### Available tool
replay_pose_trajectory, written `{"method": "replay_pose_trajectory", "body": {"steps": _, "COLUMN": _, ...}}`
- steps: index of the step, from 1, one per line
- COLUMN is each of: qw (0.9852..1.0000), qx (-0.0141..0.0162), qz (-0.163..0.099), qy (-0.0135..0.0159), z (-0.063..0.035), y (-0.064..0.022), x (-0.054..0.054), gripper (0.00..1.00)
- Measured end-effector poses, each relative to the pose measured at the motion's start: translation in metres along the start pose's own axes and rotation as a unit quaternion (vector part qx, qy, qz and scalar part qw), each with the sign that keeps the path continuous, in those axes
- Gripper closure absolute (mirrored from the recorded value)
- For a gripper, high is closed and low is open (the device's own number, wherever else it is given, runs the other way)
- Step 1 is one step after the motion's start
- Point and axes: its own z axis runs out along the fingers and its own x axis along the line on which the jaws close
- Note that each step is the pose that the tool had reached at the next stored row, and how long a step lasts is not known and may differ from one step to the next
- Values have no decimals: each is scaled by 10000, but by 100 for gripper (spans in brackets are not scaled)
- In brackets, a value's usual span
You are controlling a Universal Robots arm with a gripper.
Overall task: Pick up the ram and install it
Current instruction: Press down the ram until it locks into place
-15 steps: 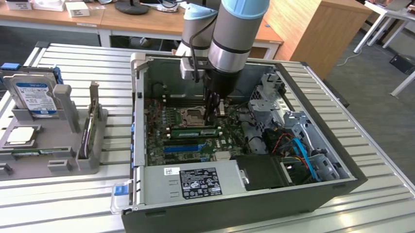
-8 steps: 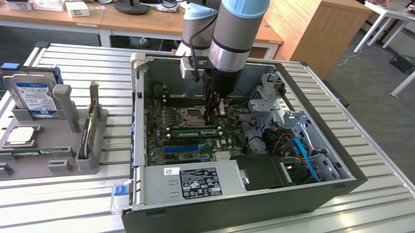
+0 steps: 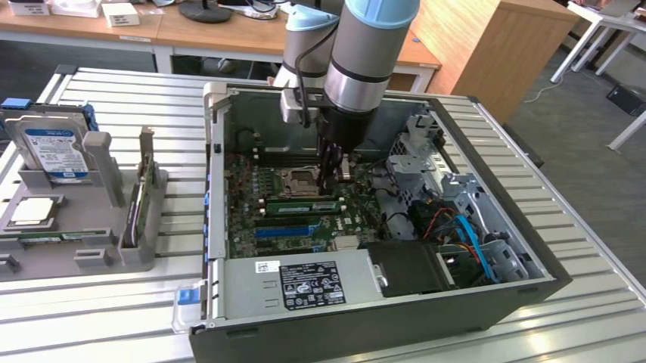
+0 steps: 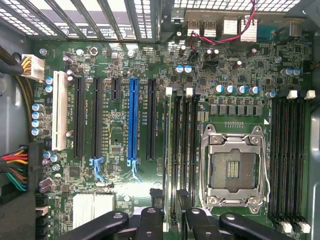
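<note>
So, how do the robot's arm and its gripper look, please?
The arm is a thick silver-grey tube with pale blue joint covers and a black ring near its lower end. A black cable runs down beside it. The gripper is black, built of glossy linkage bars with round pivot pins.

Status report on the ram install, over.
Gripper low inside the case, over the memory slots. Ram at slot level beside the CPU socket, under the gripper; seating unclear. Nothing blocking.
</note>
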Motion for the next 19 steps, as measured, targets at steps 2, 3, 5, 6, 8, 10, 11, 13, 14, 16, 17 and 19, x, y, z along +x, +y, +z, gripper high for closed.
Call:
{"method": "replay_pose_trajectory", "body": {"steps": 2, "qw": 10000, "qx": 0, "qz": 0, "qy": 0, "z": 0, "y": 0, "x": 0, "gripper": 75}}
{"method": "replay_pose_trajectory", "body": {"steps": 3, "qw": 10000, "qx": 0, "qz": 0, "qy": 0, "z": 0, "y": 0, "x": 0, "gripper": 76}}
{"method": "replay_pose_trajectory", "body": {"steps": 5, "qw": 10000, "qx": 0, "qz": 0, "qy": 0, "z": 0, "y": 0, "x": 0, "gripper": 83}}
{"method": "replay_pose_trajectory", "body": {"steps": 6, "qw": 10000, "qx": 0, "qz": 0, "qy": 0, "z": 0, "y": 0, "x": 0, "gripper": 89}}
{"method": "replay_pose_trajectory", "body": {"steps": 8, "qw": 10000, "qx": 0, "qz": 0, "qy": 0, "z": 0, "y": 0, "x": 0, "gripper": 89}}
{"method": "replay_pose_trajectory", "body": {"steps": 10, "qw": 10000, "qx": 0, "qz": 0, "qy": 0, "z": 0, "y": 0, "x": 0, "gripper": 89}}
{"method": "replay_pose_trajectory", "body": {"steps": 11, "qw": 10000, "qx": 0, "qz": 0, "qy": 0, "z": 0, "y": 0, "x": 0, "gripper": 89}}
{"method": "replay_pose_trajectory", "body": {"steps": 13, "qw": 10000, "qx": 0, "qz": 0, "qy": 0, "z": 0, "y": 0, "x": 0, "gripper": 89}}
{"method": "replay_pose_trajectory", "body": {"steps": 14, "qw": 10000, "qx": 0, "qz": 0, "qy": 0, "z": 0, "y": -1, "x": 0, "gripper": 89}}
{"method": "replay_pose_trajectory", "body": {"steps": 16, "qw": 10000, "qx": 0, "qz": -1, "qy": -1, "z": 0, "y": -15, "x": 1, "gripper": 89}}
{"method": "replay_pose_trajectory", "body": {"steps": 17, "qw": 10000, "qx": 0, "qz": 0, "qy": -1, "z": -1, "y": -28, "x": 0, "gripper": 89}}
{"method": "replay_pose_trajectory", "body": {"steps": 19, "qw": 10000, "qx": -1, "qz": 0, "qy": -1, "z": -1, "y": -83, "x": 0, "gripper": 89}}
